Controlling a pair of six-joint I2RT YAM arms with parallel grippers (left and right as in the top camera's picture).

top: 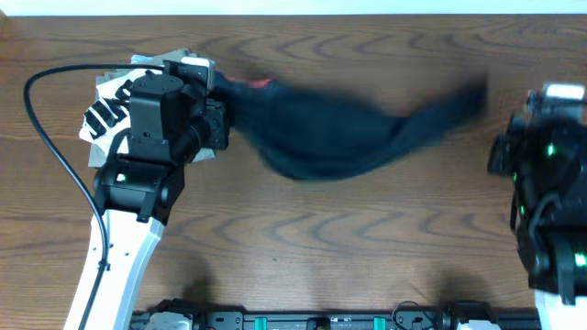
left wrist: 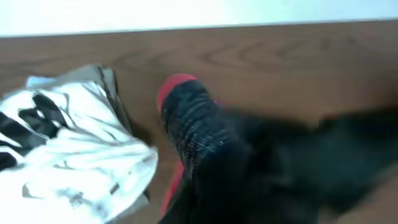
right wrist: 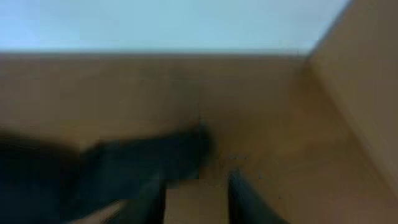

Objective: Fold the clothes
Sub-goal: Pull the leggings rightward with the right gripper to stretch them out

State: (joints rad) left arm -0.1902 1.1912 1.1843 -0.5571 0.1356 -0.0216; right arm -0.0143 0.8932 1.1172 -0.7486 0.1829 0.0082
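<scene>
The clothes are long black pants, stretched in a blurred band across the table's far half. Their coral-red waistband edge is at the left end. My left gripper is shut on that waistband end. In the left wrist view the pants fill the foreground and hide the fingers. My right gripper is open, with bare wood showing between its dark fingers. The pants' leg end lies just to its left, apart from it.
A white shirt with black lettering lies crumpled at the far left, on a khaki garment, right beside the left gripper. The right arm stands at the table's right edge. The table's far edge is close.
</scene>
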